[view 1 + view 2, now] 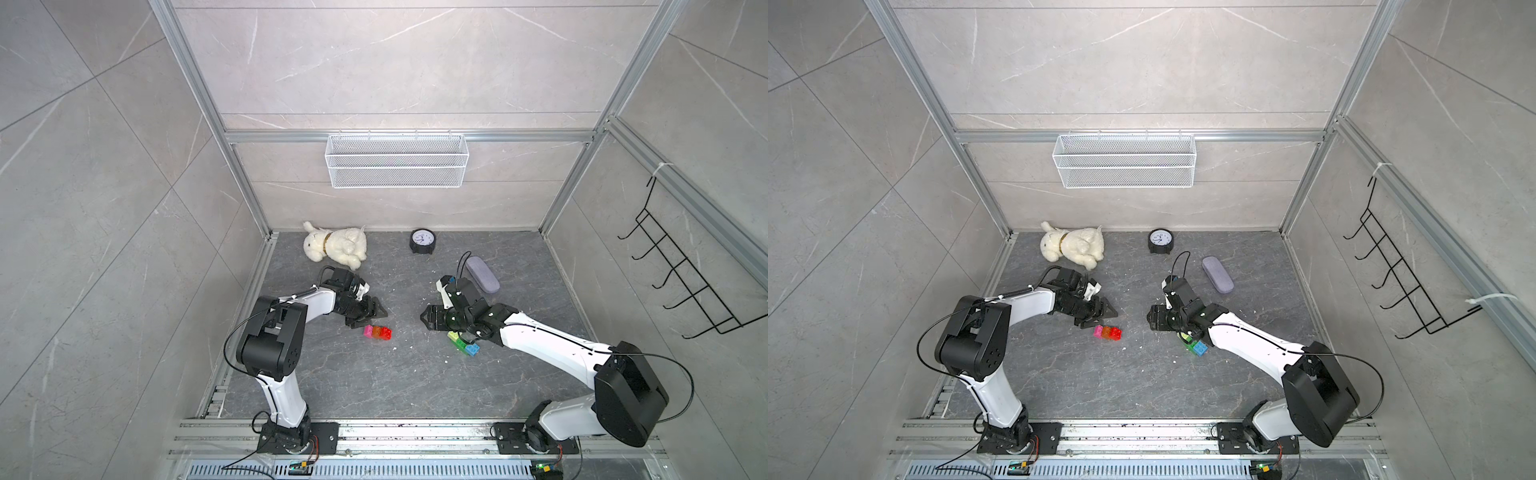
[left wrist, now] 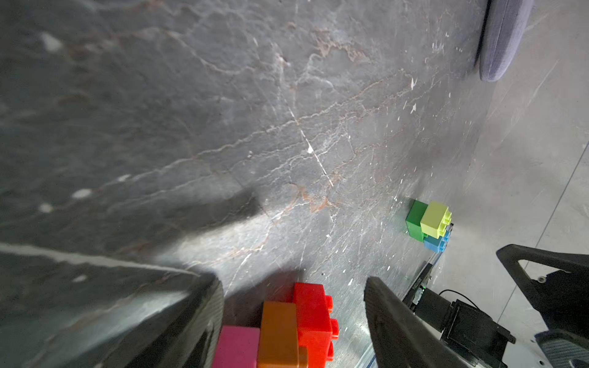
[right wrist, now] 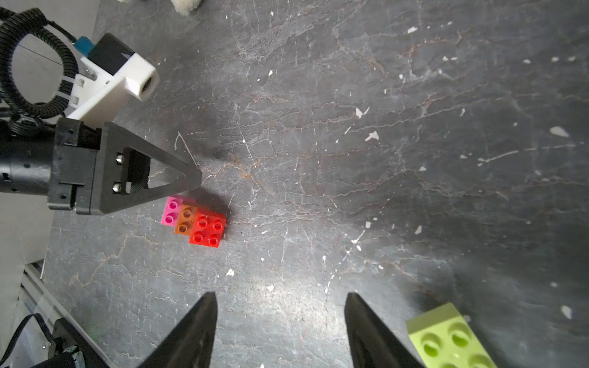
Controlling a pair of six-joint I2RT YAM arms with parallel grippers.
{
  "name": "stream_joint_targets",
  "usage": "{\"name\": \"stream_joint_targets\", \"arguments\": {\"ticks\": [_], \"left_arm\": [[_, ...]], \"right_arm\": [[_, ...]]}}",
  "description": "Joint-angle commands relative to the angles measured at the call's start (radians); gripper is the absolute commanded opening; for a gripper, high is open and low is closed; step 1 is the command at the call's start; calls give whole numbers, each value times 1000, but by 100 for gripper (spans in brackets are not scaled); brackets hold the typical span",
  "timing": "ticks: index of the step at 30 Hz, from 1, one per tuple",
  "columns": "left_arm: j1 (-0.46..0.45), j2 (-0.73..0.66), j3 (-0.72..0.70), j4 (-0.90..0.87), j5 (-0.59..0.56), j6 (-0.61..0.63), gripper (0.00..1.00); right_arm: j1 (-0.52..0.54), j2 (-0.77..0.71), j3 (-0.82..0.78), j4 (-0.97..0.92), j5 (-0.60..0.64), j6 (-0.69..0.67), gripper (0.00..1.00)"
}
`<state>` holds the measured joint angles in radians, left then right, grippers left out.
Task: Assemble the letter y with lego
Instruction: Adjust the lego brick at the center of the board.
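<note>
A stepped stack of lego lies on the dark floor: pink (image 1: 368, 331), orange (image 1: 377, 332) and red (image 1: 386, 333) bricks, joined. My left gripper (image 1: 374, 318) hovers just behind it, open; in the left wrist view the red brick (image 2: 314, 318) and orange brick (image 2: 277, 331) lie between the spread jaws with a gap on the red side. A second group, green (image 1: 460, 344), yellow-green (image 1: 454, 336) and blue (image 1: 471, 349), sits apart under my right wrist. My right gripper (image 1: 423, 319) is open over bare floor (image 3: 281, 296).
A white plush dog (image 1: 334, 247), a black clock (image 1: 422, 241) and a grey glasses case (image 1: 482, 274) lie toward the back. A white wire basket (image 1: 397, 160) hangs on the back wall, a black hook rack (image 1: 681, 282) on the right wall.
</note>
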<state>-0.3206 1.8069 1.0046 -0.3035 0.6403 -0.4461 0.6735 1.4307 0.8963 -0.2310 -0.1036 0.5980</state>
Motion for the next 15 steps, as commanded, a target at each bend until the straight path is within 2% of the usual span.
{"name": "stream_joint_targets", "arguments": {"ticks": [1,10,15], "left_arm": [[-32,-22,-23,-1,32,-19,74],[-55,-52,-46,21,63,-29,75],[-46,-119,-1,-103,-46,34,76]], "right_arm": [[17,-17,-11,66,-6,55,66],[54,14,6,71,2,79,66],[58,34,9,83,-11,141,65]]}}
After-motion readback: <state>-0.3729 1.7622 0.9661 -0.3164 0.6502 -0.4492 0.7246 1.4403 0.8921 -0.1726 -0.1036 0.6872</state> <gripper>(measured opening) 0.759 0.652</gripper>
